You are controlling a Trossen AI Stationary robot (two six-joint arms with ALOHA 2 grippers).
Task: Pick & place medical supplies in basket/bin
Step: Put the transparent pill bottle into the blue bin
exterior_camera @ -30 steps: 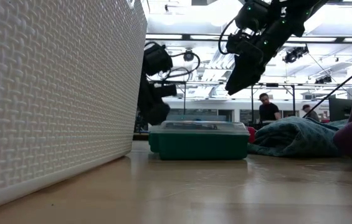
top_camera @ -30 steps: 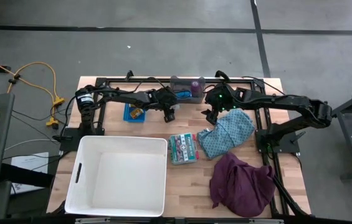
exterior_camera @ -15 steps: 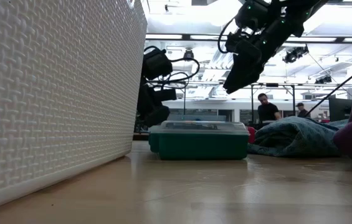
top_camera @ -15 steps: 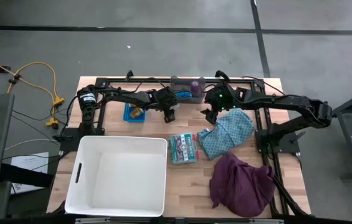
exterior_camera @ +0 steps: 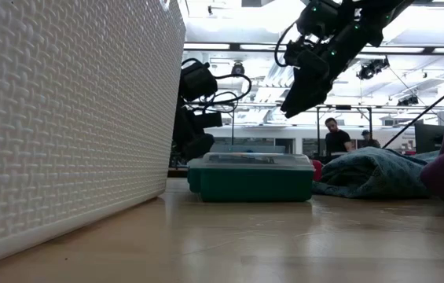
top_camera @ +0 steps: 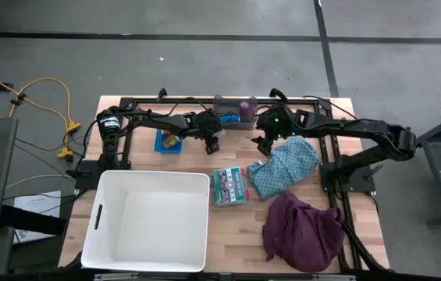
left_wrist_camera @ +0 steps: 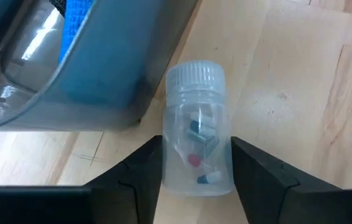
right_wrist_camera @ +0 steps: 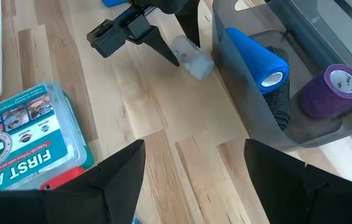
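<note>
At the far side of the table, the left gripper (left_wrist_camera: 194,177) has been closed from a wider stance within the last second, and a small clear pill bottle (left_wrist_camera: 197,134) with a pale ribbed cap is now seen clamped between its two dark fingers (left_wrist_camera: 139,171). The bottle lies on its side on the wooden table (top_camera: 236,226), touching or just beside the wall of a grey tray (right_wrist_camera: 250,118) in which a blue roll (right_wrist_camera: 256,59) and a purple roll (right_wrist_camera: 336,90) are kept. In the right wrist view the same bottle (right_wrist_camera: 191,57) is seen pinched at the left arm's fingertips.

The change means that the pick has been made in all but the lift: the bottle appears to be gripped but is still down on the table. Whether the hold is firm enough cannot be judged with confidence, since the far ends of the fingers are hidden beneath the bottle.

The right gripper (right_wrist_camera: 191,177) is held partly open and empty above the table, near the first aid box (top_camera: 229,186) and the teal cloth (top_camera: 286,166). The maroon cloth (top_camera: 304,232) lies nearer, on the right.

The white basket (top_camera: 147,221), at the near left, is seen to hold nothing, so the whole of the placing remains to be done. The bottle would next need to be raised and carried nearer and leftward to the basket.
</note>
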